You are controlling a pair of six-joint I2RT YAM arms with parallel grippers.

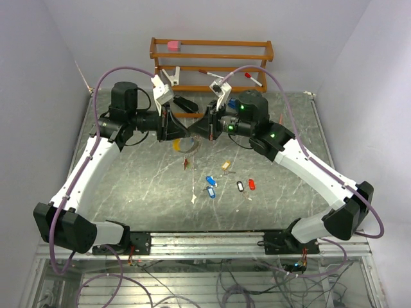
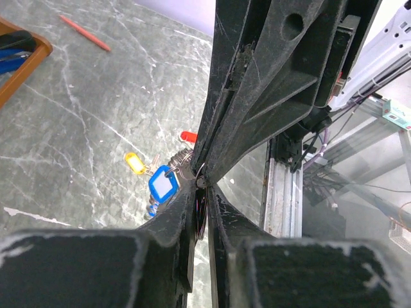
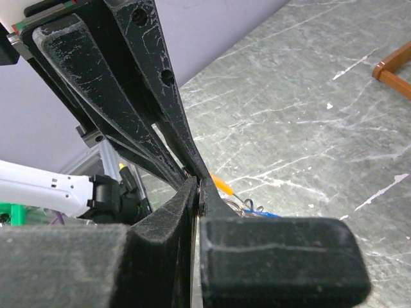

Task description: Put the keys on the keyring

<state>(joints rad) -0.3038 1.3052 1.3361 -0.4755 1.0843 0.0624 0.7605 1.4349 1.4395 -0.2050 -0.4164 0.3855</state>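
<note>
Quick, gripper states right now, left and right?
Left gripper: nearly shut, apparently pinching the keyring wire.
Right gripper: shut; what it pinches cannot be told.

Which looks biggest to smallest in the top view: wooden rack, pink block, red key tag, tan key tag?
1. wooden rack
2. pink block, only slightly ahead
3. red key tag and tan key tag: look alike, not ranked
</note>
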